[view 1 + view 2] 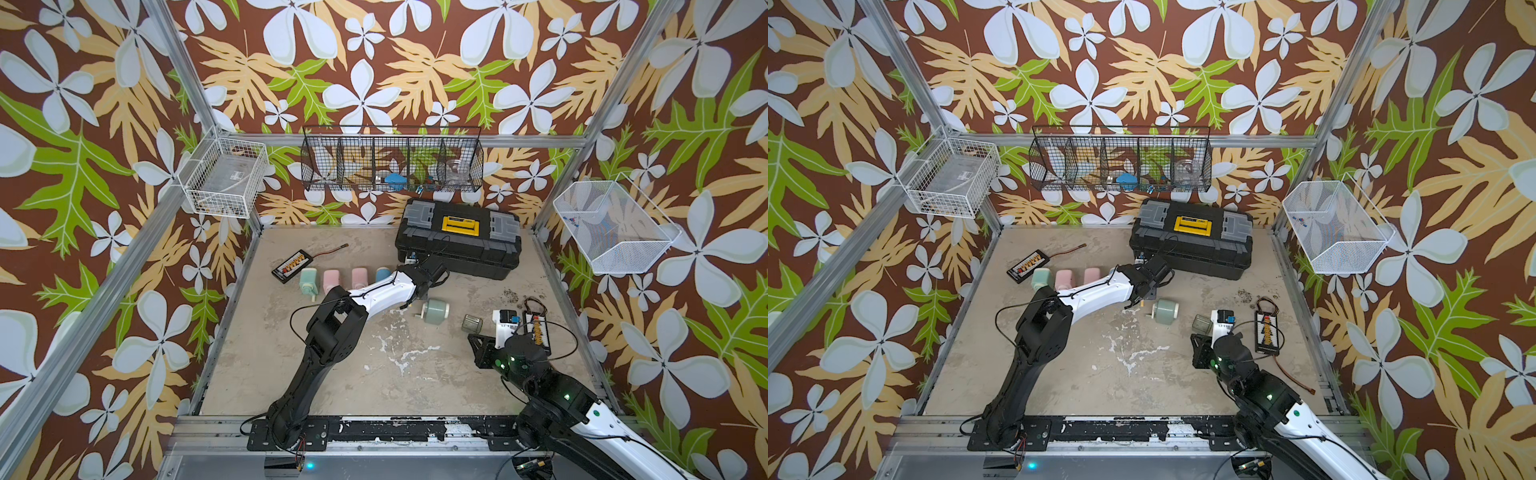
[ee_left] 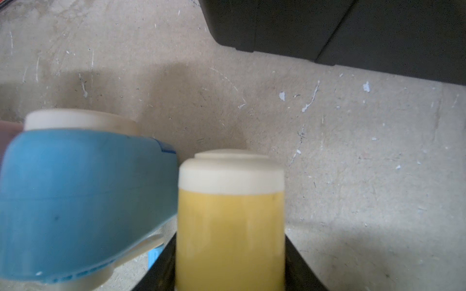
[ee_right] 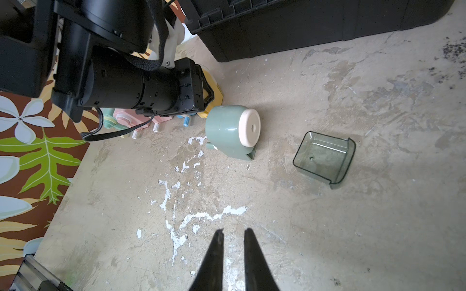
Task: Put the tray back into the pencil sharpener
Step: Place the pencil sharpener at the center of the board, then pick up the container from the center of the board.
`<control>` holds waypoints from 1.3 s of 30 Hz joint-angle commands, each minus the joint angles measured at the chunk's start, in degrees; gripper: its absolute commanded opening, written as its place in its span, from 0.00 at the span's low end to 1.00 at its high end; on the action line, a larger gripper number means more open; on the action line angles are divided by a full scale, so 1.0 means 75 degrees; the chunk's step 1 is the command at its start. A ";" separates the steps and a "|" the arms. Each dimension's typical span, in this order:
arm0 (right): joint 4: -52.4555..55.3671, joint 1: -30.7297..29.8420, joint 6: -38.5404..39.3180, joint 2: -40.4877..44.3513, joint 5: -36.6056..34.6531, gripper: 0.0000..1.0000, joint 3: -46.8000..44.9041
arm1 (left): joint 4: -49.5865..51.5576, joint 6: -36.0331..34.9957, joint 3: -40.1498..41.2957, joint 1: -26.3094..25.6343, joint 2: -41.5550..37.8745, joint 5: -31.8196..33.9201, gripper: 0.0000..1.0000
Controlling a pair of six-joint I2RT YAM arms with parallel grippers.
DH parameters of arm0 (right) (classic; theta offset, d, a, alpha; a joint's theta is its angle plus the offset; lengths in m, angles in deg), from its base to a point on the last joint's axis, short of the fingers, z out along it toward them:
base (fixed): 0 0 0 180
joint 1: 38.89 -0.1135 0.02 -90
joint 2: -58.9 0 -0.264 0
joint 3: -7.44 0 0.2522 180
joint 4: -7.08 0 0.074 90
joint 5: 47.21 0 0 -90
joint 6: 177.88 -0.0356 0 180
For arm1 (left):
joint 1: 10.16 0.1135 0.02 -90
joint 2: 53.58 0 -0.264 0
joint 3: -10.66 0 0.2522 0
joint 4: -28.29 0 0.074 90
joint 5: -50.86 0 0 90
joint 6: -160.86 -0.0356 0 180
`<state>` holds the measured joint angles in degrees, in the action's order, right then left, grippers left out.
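left claw (image 1: 432, 272) gripped yellow sharpener (image 2: 230, 226) | right claw (image 3: 233, 233) stood barely parted, empty | tray (image 3: 324, 158) lay near tipped green sharpener (image 3: 230, 132), not touching

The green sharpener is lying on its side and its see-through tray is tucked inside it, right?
Not quite. The green sharpener is lying on its side, but the see-through tray is not inside it. The tray sits on the table, empty and apart from the sharpener. The right wrist view shows this plainly.
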<state>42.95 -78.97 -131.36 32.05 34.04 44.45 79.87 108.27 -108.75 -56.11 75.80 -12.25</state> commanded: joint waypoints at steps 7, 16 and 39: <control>-0.0124 0.0000 -0.0010 0.0002 0.0025 0.18 -0.0019 | 0.0031 -0.0102 -0.0069 0.0039 0.0052 0.0035 0.61; -0.0100 0.0003 -0.0012 -0.0013 0.0057 0.18 -0.0019 | -0.0010 -0.0177 -0.0117 0.0036 0.0050 0.0007 0.71; 0.0155 0.0011 -0.0261 -0.0658 -0.0510 0.19 0.0171 | -0.3131 -0.2071 0.3800 -0.0164 -0.5152 -0.0417 0.91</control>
<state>43.28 -78.97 -131.52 28.88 33.31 44.86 65.23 97.93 -84.99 -57.47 41.40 -12.68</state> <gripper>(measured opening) 0.194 0.920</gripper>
